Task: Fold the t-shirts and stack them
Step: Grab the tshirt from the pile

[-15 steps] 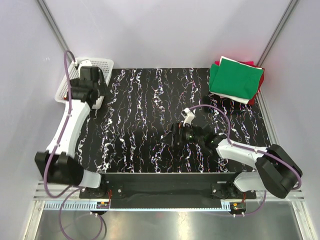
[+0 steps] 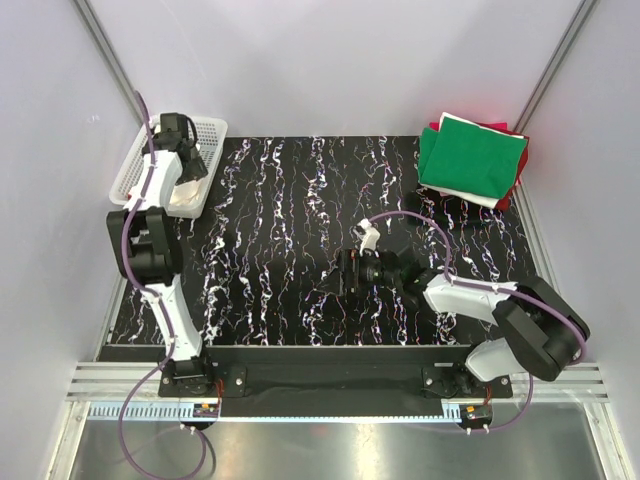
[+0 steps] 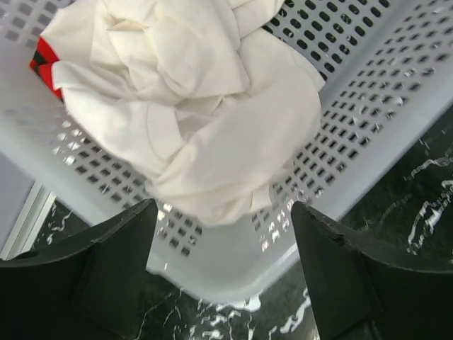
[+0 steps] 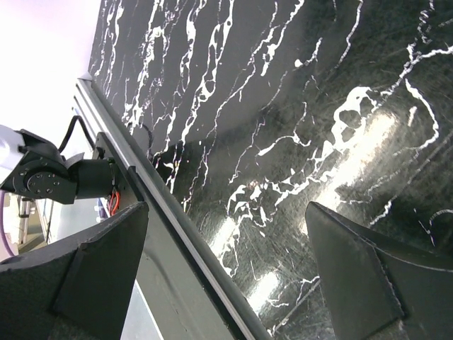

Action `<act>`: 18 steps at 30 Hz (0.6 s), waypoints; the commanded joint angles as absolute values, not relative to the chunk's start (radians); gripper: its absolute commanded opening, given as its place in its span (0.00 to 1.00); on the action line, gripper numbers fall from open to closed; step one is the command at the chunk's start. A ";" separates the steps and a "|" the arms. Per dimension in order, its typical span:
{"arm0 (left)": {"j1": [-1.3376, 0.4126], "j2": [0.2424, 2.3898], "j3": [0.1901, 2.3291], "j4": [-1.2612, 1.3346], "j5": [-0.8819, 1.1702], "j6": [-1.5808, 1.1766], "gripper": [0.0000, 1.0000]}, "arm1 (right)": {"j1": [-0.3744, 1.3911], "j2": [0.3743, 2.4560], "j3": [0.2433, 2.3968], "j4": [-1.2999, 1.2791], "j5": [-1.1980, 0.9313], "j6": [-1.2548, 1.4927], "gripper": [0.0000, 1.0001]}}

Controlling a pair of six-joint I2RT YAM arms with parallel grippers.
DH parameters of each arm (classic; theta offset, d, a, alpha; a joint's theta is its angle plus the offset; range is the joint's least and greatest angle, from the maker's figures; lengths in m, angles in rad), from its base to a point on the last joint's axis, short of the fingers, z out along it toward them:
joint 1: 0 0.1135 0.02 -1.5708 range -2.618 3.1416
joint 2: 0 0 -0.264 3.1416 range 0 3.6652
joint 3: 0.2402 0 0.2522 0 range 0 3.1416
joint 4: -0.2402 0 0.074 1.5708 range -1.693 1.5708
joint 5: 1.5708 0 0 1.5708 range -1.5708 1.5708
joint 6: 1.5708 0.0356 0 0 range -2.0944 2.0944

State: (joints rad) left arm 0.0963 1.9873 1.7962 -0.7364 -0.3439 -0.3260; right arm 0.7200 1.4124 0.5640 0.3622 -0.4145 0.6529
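Shirts lay in two places. A cream-white shirt (image 3: 191, 106) was crumpled in the basket (image 3: 382, 120), bunched in loose folds against the mesh wall nearest the left wrist camera. A patch of red print (image 3: 44, 65) showed at one edge. From above, the basket stood at the far left corner of the desk (image 2: 280, 210), with the shirt a pale heap in its nearer end.

In the far right corner sat a folded stack (image 2: 470, 160). A green tee (image 2: 472, 150) lay on top, a white tee (image 2: 470, 195) showed as a strip under its near side, and a red tee (image 2: 500, 125) peeped out along the far side. Stack and basket were well apart, with bare black, white-veined desk between them.

The left tool (image 3: 225, 205) hung over the basket's near wall, just short of the shirt, jaws spread wide with nothing between them. Its dark fingers (image 3: 106, 276) framed the mesh wall and the shirt's lowest fold; whether they touched the wall could not be told. The left arm stretched up the desk's left side to get there.

The right tool (image 4: 226, 205) was low over the middle of the desk, pointing left, its jaws also wide and empty. Its camera saw only the veined surface, the metal rail (image 4: 163, 234) along the desk's near edge, and the left arm's base (image 4: 49, 177) beyond.
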 commanded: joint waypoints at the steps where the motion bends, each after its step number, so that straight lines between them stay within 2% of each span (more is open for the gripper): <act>1: 0.124 2.052 1.928 -0.744 -0.334 -0.347 0.82 | 0.721 1.428 0.606 0.426 -0.449 0.637 1.00; 9: 0.163 2.144 1.922 -0.738 -0.353 -0.379 0.79 | 0.721 1.466 0.626 0.419 -0.457 0.638 1.00; 11: 0.169 2.152 1.902 -0.719 -0.336 -0.379 0.74 | 0.719 1.468 0.627 0.419 -0.454 0.640 1.00; 13: 0.170 2.155 1.896 -0.712 -0.330 -0.379 0.63 | 0.721 1.473 0.629 0.419 -0.453 0.640 1.00; 14: 0.170 2.151 1.891 -0.706 -0.318 -0.377 0.52 | 0.721 1.480 0.630 0.416 -0.453 0.641 1.00; 17: 0.172 2.135 1.890 -0.693 -0.302 -0.370 0.30 | 0.721 1.494 0.641 0.408 -0.453 0.643 1.00; 18: 0.170 2.129 1.890 -0.690 -0.298 -0.367 0.19 | 0.721 1.496 0.644 0.405 -0.453 0.641 1.00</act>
